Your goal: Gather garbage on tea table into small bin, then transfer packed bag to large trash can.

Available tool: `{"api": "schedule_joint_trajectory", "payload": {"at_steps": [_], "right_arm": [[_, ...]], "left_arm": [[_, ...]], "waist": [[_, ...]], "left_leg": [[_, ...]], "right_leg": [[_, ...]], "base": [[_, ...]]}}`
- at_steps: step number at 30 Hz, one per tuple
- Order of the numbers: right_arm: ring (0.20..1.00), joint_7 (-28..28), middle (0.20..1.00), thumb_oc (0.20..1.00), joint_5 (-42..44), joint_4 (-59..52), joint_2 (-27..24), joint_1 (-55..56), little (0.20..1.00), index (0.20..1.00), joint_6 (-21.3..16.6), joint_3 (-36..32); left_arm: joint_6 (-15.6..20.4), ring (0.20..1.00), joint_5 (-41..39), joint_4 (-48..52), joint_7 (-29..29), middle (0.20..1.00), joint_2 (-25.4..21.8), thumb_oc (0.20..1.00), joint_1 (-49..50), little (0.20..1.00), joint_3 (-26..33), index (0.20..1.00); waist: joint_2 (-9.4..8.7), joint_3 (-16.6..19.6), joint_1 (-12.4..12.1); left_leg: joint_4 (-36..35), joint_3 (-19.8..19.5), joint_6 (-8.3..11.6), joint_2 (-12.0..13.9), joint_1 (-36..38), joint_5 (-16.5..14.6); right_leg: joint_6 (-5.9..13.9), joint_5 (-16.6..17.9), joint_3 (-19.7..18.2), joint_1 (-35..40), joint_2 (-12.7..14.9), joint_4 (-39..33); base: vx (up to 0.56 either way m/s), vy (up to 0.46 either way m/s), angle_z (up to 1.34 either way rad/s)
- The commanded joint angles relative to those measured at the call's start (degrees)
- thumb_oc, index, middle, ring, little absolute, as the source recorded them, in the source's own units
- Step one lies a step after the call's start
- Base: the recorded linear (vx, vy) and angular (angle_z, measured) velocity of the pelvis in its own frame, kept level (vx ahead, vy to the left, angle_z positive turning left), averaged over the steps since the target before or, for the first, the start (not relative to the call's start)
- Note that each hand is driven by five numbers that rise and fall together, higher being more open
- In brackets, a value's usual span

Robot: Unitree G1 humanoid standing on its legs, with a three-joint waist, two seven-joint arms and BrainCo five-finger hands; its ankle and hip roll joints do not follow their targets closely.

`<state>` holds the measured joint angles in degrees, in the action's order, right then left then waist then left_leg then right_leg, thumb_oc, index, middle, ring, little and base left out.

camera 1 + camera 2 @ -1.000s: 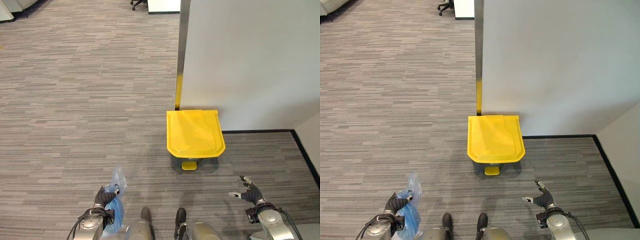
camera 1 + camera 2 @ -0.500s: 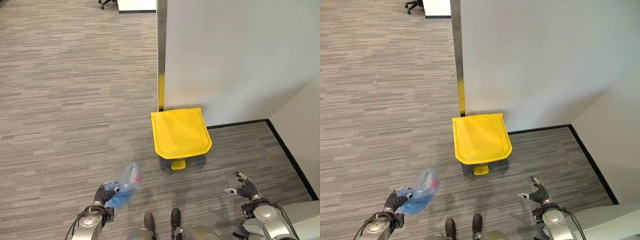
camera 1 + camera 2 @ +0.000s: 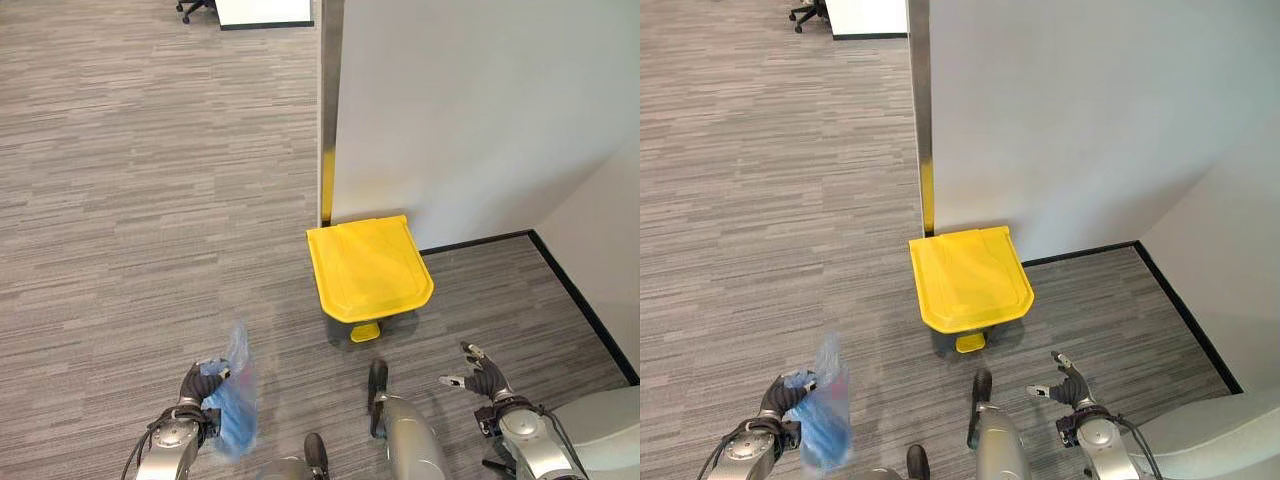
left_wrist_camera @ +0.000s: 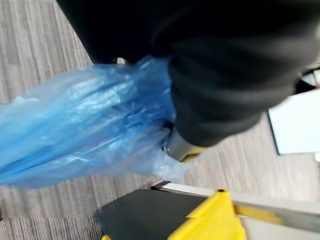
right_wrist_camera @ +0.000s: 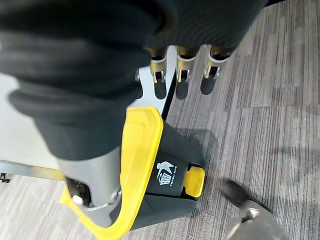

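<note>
A dark trash can [image 5: 165,165] with a shut yellow lid [image 3: 368,268] and a yellow pedal [image 3: 365,332] stands on the carpet against a white partition. My left hand [image 3: 195,384] is low at the left, shut on a blue plastic bag [image 3: 234,412] that hangs beside it; the bag [image 4: 85,135] also spreads across the left wrist view. My right hand [image 3: 481,379] is low at the right, open, fingers straight, holding nothing, a short way right of the pedal.
The white partition [image 3: 470,110] with a metal edge post [image 3: 328,100] rises behind the can. A second wall with black skirting [image 3: 585,300] closes a corner on the right. Grey carpet [image 3: 130,200] stretches to the left. A chair base [image 3: 195,8] stands far off.
The camera has shifted and the can sits a little closer. The blue bag still hangs beside my left hand. My right hand stays open.
</note>
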<state>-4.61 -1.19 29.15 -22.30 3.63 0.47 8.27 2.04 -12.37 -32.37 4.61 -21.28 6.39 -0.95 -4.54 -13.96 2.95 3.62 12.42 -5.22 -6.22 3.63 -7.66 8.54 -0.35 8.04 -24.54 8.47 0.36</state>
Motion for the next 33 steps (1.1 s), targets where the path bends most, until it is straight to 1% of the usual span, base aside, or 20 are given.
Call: {"api": "schedule_joint_trajectory", "payload": {"at_steps": [1,2,3,4,6,8,14,17,19,21,22,23,27,29,33], "right_arm": [[1.000,-1.2,1.000,1.000,0.5,0.0,-1.0,-1.9,1.000,1.000,-1.7,-1.2],[1.000,-1.4,1.000,1.000,1.4,0.4,-1.5,-1.2,1.000,1.000,-2.0,-2.1],[1.000,-1.9,1.000,1.000,2.0,0.8,-1.8,-0.8,1.000,1.000,-1.9,-3.0],[1.000,-2.2,1.000,1.000,2.6,1.1,-2.0,-0.8,1.000,1.000,-2.0,-3.3],[1.000,-2.5,1.000,1.000,3.7,1.4,-2.3,-0.9,1.000,1.000,-2.2,-4.1],[1.000,-2.8,1.000,1.000,4.4,1.6,-2.5,-1.0,1.000,1.000,-2.4,-4.8],[1.000,-2.6,1.000,1.000,5.2,1.4,-2.4,-1.8,1.000,1.000,-2.7,-4.6],[1.000,-1.8,1.000,1.000,5.1,1.0,-1.8,-2.6,1.000,1.000,-2.7,-3.5],[1.000,-1.0,1.000,1.000,4.8,0.4,-1.6,-3.6,1.000,1.000,-2.7,-2.0],[1.000,0.3,1.000,1.000,4.9,-0.8,-0.9,-6.0,1.000,1.000,-3.0,1.1],[1.000,0.3,1.000,1.000,4.9,-0.8,-0.9,-6.1,1.000,1.000,-3.1,1.1],[1.000,1.0,1.000,1.000,5.3,-1.6,-0.6,-8.0,1.000,1.000,-3.4,3.1],[1.000,1.6,1.000,1.000,5.8,-2.8,-0.3,-13.5,1.000,1.000,-3.8,7.2],[1.000,1.5,1.000,1.000,5.8,-3.3,-0.5,-18.4,1.000,1.000,-3.7,10.0],[1.000,0.7,1.000,1.000,6.1,-2.3,-0.9,-26.2,1.000,1.000,-3.5,13.4]], "left_arm": [[3.9,0.200,0.2,4.4,1.1,0.200,-3.1,0.200,-0.9,0.200,1.4,0.200],[3.9,0.200,-0.2,4.5,0.9,0.200,-2.7,0.200,-1.2,0.200,0.9,0.200],[3.8,0.200,-0.8,4.3,0.9,0.200,-2.4,0.200,-1.8,0.200,0.3,0.200],[3.7,0.200,-1.1,4.4,0.8,0.200,-2.2,0.200,-1.8,0.200,0.1,0.200],[3.8,0.200,-1.4,4.0,0.8,0.200,-2.1,0.200,-2.1,0.200,-0.1,0.200],[3.7,0.200,-1.7,3.6,0.6,0.200,-2.1,0.200,-2.2,0.200,-0.2,0.200],[3.8,0.200,-1.7,3.6,0.4,0.200,-2.0,0.200,-2.4,0.200,-0.1,0.200],[3.8,0.200,-1.3,3.9,-0.2,0.200,-1.8,0.200,-1.8,0.200,-0.3,0.200],[3.7,0.200,-0.9,4.4,-1.0,0.200,-1.6,0.200,-1.5,0.200,-0.6,0.200],[3.8,0.200,-0.1,4.9,-1.8,0.200,-1.5,0.200,-1.7,0.200,-1.9,0.200],[3.8,0.200,-0.1,4.9,-1.8,0.200,-1.5,0.200,-1.7,0.200,-1.9,0.200],[3.9,0.200,0.2,4.9,-2.1,0.200,-1.4,0.200,-2.2,0.200,-2.7,0.200],[4.4,0.200,0.5,5.2,-2.0,0.200,-1.9,0.200,-3.9,0.200,-4.2,0.200],[4.9,0.200,0.2,5.8,-1.7,0.200,-2.8,0.200,-5.6,0.200,-5.5,0.200],[5.7,0.200,-1.8,6.6,-1.4,0.200,-3.8,0.200,-9.1,0.200,-8.1,0.200]], "waist": [[-0.18,0.7,1.1],[-0.55,1.3,1.5],[-0.54,1.5,2.1],[-0.42,1.8,2.4],[0.04,2.4,3.1],[0.46,2.9,3.5],[1.17,3.1,3.8],[1.40,3.4,3.5],[1.58,3.5,3.2],[1.86,3.5,2.6],[1.86,3.5,2.6],[1.91,3.6,2.2],[1.88,3.4,0.9],[1.75,2.9,-0.1],[1.26,1.7,-1.3]], "left_leg": [[5.1,-9.6,3.05,0.2,4.0,-9.7],[7.6,-11.1,3.79,0.0,4.0,-11.7],[11.1,-12.2,4.60,1.4,2.7,-13.0],[11.3,-11.9,4.79,2.2,2.6,-13.2],[10.0,-11.9,5.40,3.6,3.0,-12.9],[8.5,-11.6,5.56,4.3,4.0,-12.8],[5.5,-11.0,5.41,4.2,5.2,-12.2],[3.7,-10.6,4.97,3.5,6.0,-11.9],[2.8,-10.4,4.64,3.2,6.5,-11.8],[2.2,-10.5,4.29,2.8,6.8,-11.7],[2.2,-10.5,4.29,2.8,6.8,-11.6],[2.1,-10.6,4.13,2.6,7.0,-11.7],[2.0,-11.2,4.09,2.6,7.0,-11.8],[2.3,-11.6,4.25,2.7,6.5,-11.9],[3.4,-12.1,4.66,3.0,4.9,-11.9]], "right_leg": [[2.32,5.8,-1.8,5.5,-1.8,0.4],[1.25,7.1,-4.9,5.6,-1.5,2.6],[0.71,7.4,-4.9,4.5,-1.2,5.0],[0.38,7.2,-4.0,4.4,-1.1,5.9],[0.15,6.6,-3.1,3.8,-1.5,7.5],[-0.01,6.2,-2.4,3.1,-1.8,8.4],[0.35,6.6,-2.7,1.9,-2.7,8.3],[0.81,7.5,-3.2,2.0,-2.9,7.3],[1.04,8.0,-3.5,2.2,-2.8,6.5],[1.16,8.6,-3.6,2.4,-2.4,5.6],[1.16,8.6,-3.6,2.4,-2.4,5.5],[1.08,8.8,-3.6,2.6,-2.1,5.2],[0.86,9.0,-2.9,2.8,-1.5,4.5],[0.68,9.1,-2.5,2.6,-1.3,4.4],[0.48,9.1,-2.2,2.0,-0.9,4.4]], "base": [[0.35,-0.135,0.88],[0.40,-0.237,1.38],[0.38,-0.258,1.30],[0.23,-0.209,1.02],[0.11,-0.094,0.38],[0.09,-0.048,0.01],[0.01,0.005,0.04],[-0.01,0.032,-0.10],[-0.01,0.048,-0.32],[-0.01,0.047,-0.23],[0.00,0.000,0.00],[0.00,0.000,0.00],[0.03,0.002,0.09],[0.02,-0.023,0.17],[-0.02,-0.041,0.09]]}}
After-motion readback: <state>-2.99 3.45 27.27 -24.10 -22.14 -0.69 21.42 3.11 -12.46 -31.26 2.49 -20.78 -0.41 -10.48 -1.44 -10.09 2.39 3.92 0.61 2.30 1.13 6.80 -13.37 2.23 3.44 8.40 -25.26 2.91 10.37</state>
